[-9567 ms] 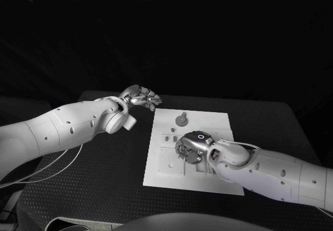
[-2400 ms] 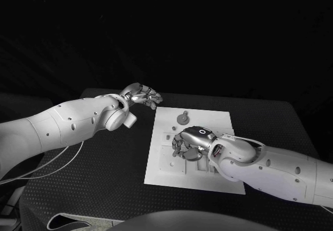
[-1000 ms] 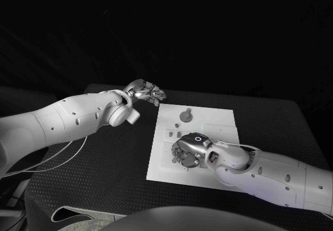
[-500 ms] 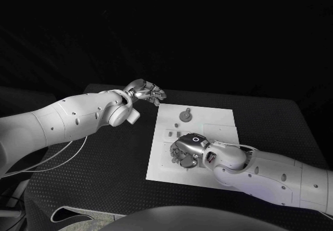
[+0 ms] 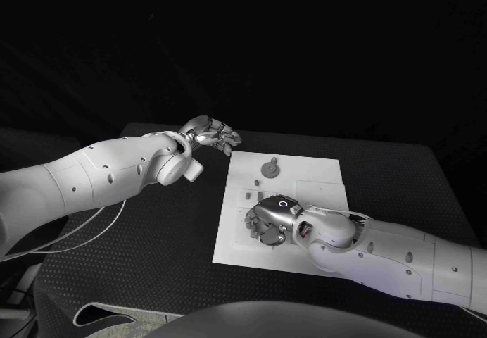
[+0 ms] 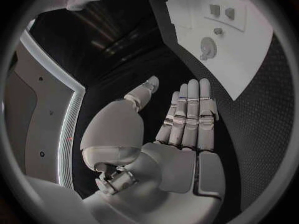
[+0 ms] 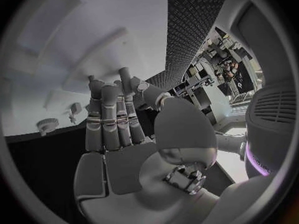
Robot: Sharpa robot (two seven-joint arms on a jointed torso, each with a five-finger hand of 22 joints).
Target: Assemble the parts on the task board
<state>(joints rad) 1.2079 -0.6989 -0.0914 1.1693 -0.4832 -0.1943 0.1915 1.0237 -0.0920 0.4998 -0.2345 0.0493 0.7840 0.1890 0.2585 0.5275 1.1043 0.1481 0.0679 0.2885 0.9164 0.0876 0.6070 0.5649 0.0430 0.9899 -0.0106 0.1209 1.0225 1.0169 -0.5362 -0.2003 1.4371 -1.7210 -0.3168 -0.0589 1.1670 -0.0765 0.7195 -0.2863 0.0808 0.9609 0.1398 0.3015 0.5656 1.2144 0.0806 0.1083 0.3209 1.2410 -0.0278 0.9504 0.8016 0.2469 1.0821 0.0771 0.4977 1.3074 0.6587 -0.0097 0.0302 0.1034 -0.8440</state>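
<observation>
The white task board (image 5: 310, 176) lies in the middle of the black table. A round grey part (image 5: 270, 170) sits near its far end, with small grey parts (image 5: 257, 185) just in front of it. My right hand (image 5: 269, 220) hovers low over the board's near left area, fingers pointing down at it. In the right wrist view that hand (image 7: 118, 134) has bent fingers with a small grey peg between them and the thumb, above the board (image 7: 56, 40). My left hand (image 5: 211, 134) hangs off the board's far left corner. In the left wrist view it (image 6: 181, 129) is flat and empty, beside the board (image 6: 249, 59).
The black table (image 5: 152, 232) has bare room left of the board and along its right side (image 5: 406, 190). My right forearm (image 5: 395, 257) covers the board's near right corner. A small round part (image 7: 45, 126) and a peg (image 7: 74, 107) stand near the board's edge.
My right hand has slid a little to the left and nearer across the board over the last second. The left hand has stayed where it was.
</observation>
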